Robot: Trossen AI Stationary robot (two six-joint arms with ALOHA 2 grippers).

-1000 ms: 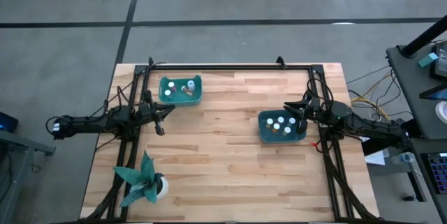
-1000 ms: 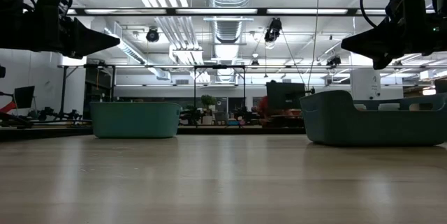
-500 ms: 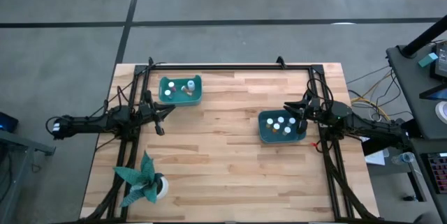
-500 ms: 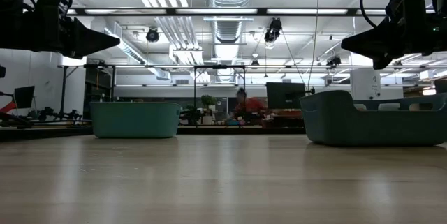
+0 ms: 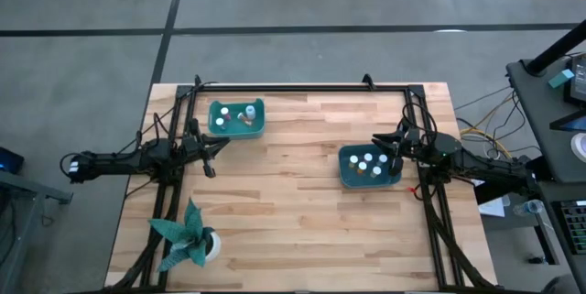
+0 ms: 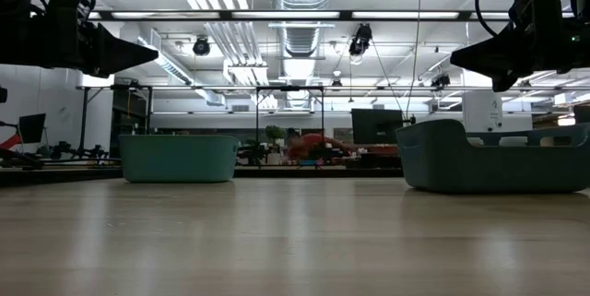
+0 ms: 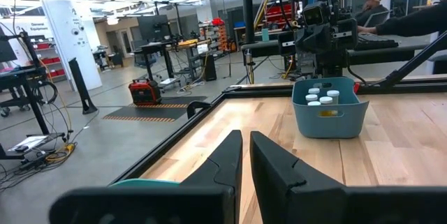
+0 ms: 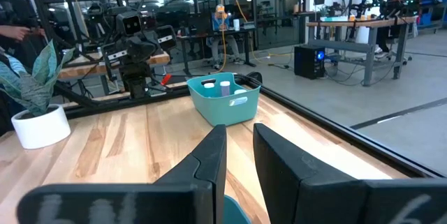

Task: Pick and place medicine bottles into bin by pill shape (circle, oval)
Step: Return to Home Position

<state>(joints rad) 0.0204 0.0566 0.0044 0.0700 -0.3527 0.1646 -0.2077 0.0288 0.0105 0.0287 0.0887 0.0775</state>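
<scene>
Sorting looks finished to me. Every one of the small white cylindrical medicine bottles (image 5: 365, 166) I can find sits inside a bin. Several are in the blue-grey plastic bin (image 5: 368, 184) near the right edge of the pale wooden desk (image 5: 293, 221), and a few more are in the teal-green plastic bin (image 5: 238, 134) toward the far left. No bottle lies loose on the boards (the white pot under the teal paper plant (image 5: 183, 234) is no bottle). Whether each went by pill shape I cannot tell. My left jaws hang just beside the teal-green bin, my right jaws at the blue-grey bin's rim. Both are drawn narrow, a slit between them, gripping nothing. I judge both arms are already parked and nothing remains.
</scene>
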